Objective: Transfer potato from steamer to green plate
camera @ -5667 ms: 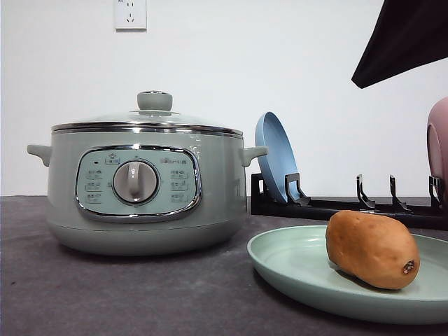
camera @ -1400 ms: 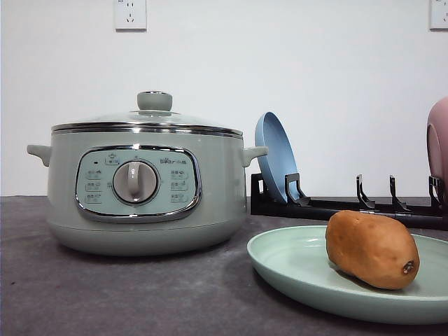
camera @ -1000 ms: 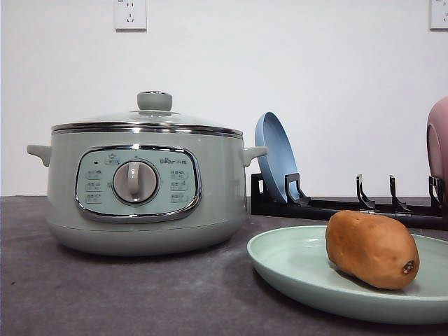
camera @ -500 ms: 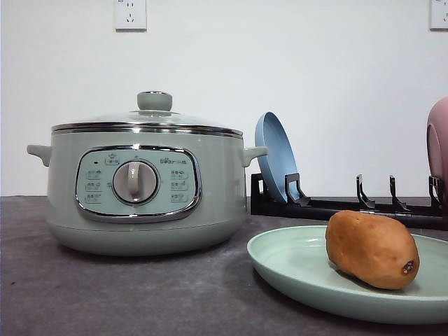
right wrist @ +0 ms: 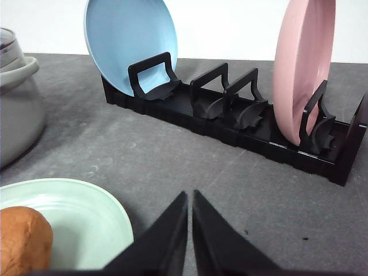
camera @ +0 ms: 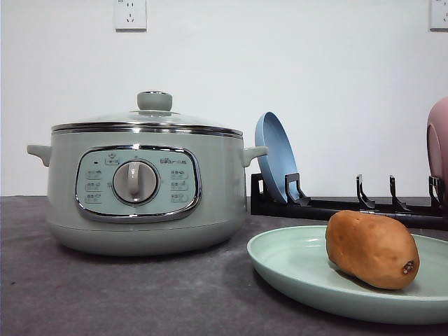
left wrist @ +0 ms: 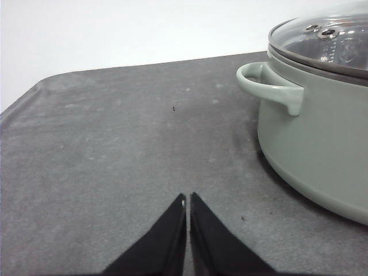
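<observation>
The orange-brown potato point(camera: 372, 250) lies on the pale green plate point(camera: 294, 269) at the front right of the table; its edge also shows in the right wrist view as potato point(right wrist: 23, 241) on the plate point(right wrist: 86, 218). The sage-green steamer point(camera: 143, 182) stands at the left with its glass lid on. My left gripper point(left wrist: 187, 199) is shut, empty, low over the dark table beside the steamer point(left wrist: 313, 132). My right gripper point(right wrist: 190, 196) is shut, empty, beside the plate's rim.
A black dish rack point(camera: 336, 206) runs along the back right, holding an upright blue plate point(camera: 276, 157) and a pink plate point(camera: 438, 143). The rack point(right wrist: 241, 121) lies ahead of the right gripper. Grey tabletop point(left wrist: 115, 144) stretches beside the steamer.
A dark arm part seen at the upper right 5.7 s ago has left the front view. Nothing has moved over the last second.
</observation>
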